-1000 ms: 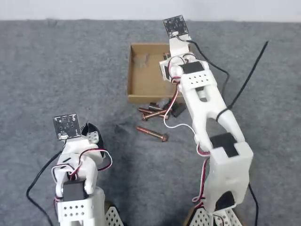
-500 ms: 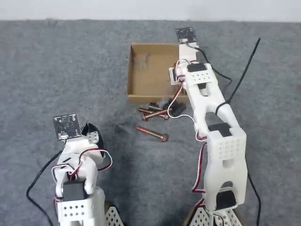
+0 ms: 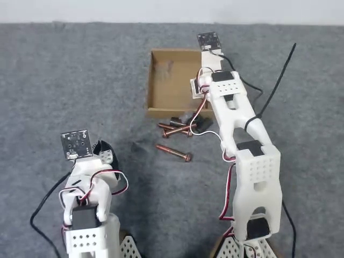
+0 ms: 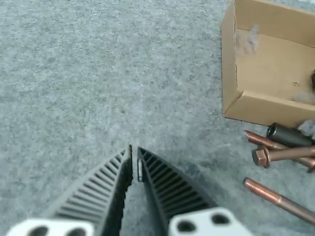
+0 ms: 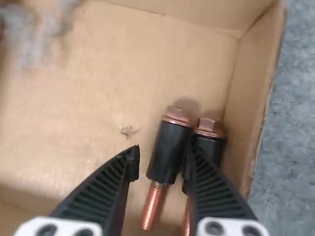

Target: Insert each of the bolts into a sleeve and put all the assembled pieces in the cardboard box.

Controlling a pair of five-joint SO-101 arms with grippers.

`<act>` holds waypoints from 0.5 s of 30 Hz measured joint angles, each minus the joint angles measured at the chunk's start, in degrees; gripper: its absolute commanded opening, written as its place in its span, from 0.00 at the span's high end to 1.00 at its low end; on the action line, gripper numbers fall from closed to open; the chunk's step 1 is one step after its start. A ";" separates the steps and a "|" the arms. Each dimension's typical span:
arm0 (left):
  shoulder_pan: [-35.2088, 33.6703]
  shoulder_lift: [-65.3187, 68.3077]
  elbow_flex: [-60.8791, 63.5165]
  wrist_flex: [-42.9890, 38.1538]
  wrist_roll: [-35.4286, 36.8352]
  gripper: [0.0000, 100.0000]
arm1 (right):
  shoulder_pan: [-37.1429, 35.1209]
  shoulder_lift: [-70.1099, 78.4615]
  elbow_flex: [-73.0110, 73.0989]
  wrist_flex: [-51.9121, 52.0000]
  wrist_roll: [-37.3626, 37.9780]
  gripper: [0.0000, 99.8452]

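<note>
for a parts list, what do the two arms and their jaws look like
The left arm and right arm are white plastic shells with hole-grid panels, black servos and loose red, white and black wires. Each wrist carries a dark circuit board. The jaws are black, tapered, ribbed.

cardboard box (image 3: 161, 112): 1 | assembled pieces (image 5: 170, 147) inside box: 2 | loose bolts (image 3: 172, 152): 3 | loose sleeves (image 4: 288, 136): 3

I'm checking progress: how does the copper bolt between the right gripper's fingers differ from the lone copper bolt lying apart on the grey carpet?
The boxed bolt at the right gripper wears a black sleeve; the lone bolt is bare. The first lies inside the cardboard box beside another sleeved bolt; the second lies on the carpet outside it. Both are copper-coloured.
</note>
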 measured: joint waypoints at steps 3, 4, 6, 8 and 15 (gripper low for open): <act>0.00 0.00 0.00 0.00 0.00 0.99 | 0.62 -2.55 0.18 0.44 0.00 0.94; 0.00 0.00 0.00 0.00 0.00 0.99 | 0.62 -3.69 0.18 0.44 0.00 0.95; 0.00 0.00 0.00 0.00 0.00 0.99 | 0.35 -6.59 0.18 1.67 0.00 0.96; 0.00 0.00 0.00 0.00 0.00 0.99 | 0.26 -10.11 0.18 4.48 0.00 0.97; 0.00 0.00 0.00 0.00 0.00 0.99 | 0.35 -20.48 0.18 19.87 -2.90 0.97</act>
